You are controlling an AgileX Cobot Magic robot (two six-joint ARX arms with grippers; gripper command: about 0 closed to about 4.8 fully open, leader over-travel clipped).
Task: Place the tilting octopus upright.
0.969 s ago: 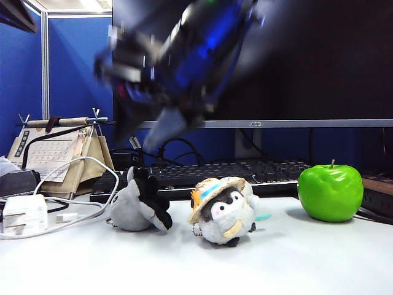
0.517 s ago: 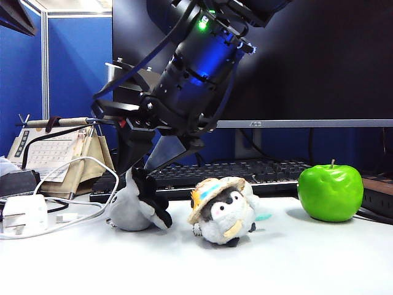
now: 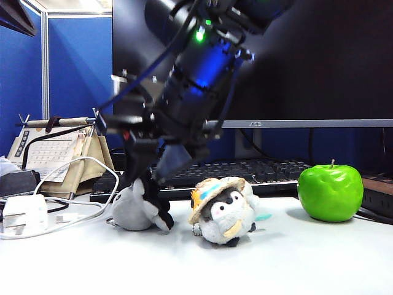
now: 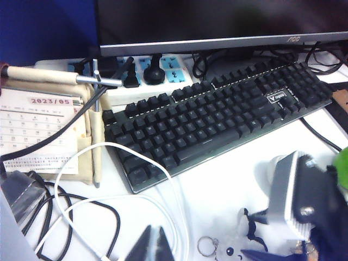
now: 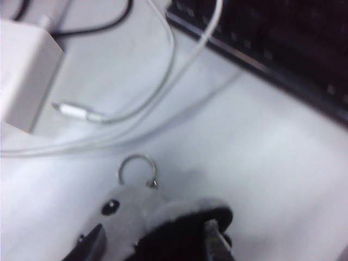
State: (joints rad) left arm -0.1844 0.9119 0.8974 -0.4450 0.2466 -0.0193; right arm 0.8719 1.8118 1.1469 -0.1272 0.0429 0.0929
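Octopus (image 3: 136,209) lies tipped, seemingly between released right gripper (image 5: 155,242); left gripper (image 4: 154,246) clenched.

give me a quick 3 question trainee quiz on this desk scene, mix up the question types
1. True or false: the octopus stands upright.
2. Which plush does the right gripper straddle? A) the octopus B) the penguin
3. Fill in: right of the penguin sits a green ____.

Key: 1 false, it lies tipped. 2 A, open fingers on either side of it. 3 apple. The left gripper, shut, hangs back above the cables.
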